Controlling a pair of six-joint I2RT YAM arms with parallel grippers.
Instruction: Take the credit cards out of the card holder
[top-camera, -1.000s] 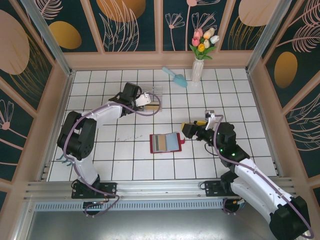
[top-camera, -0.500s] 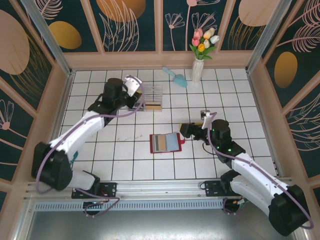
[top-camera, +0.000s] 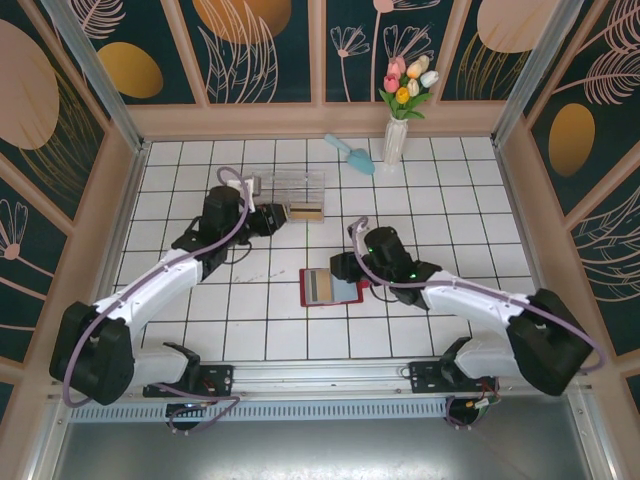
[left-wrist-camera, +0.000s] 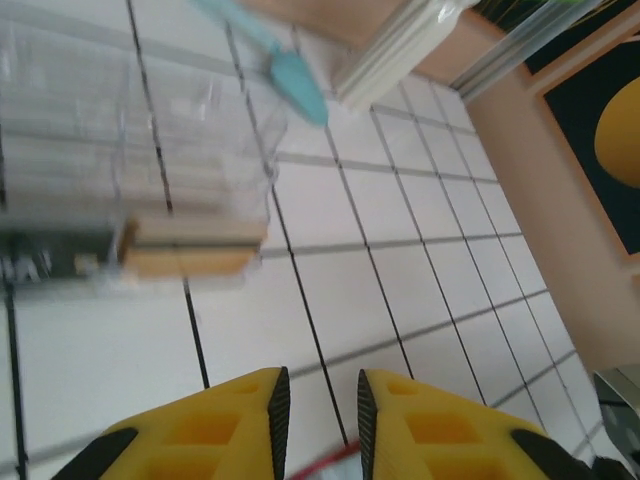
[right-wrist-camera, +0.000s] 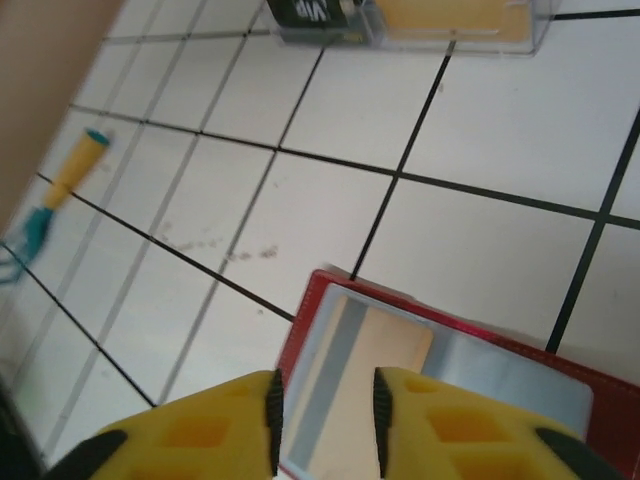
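The red card holder (top-camera: 310, 298) lies open on the white tiles in the middle. A tan credit card with a grey stripe (right-wrist-camera: 370, 350) sits in its pocket. My right gripper (top-camera: 338, 268) hovers over the card holder's right half. In the right wrist view the right gripper (right-wrist-camera: 325, 390) has its jaws a narrow gap apart above that card, holding nothing. My left gripper (top-camera: 278, 216) is left of the clear box (top-camera: 300, 188), with a small empty gap between its jaws (left-wrist-camera: 321, 380). A gold card (left-wrist-camera: 190, 250) and a dark card (right-wrist-camera: 310, 12) lie by the box's front.
A white vase of tulips (top-camera: 397, 140) and a teal scoop (top-camera: 350, 152) stand at the back. A teal and orange hand fork lies on the tiles to the left. Wooden walls ring the tiled floor.
My right gripper moved left from beside the card holder to above it, and its jaws narrowed from wide open. My left gripper pulled back from the clear box and narrowed slightly.
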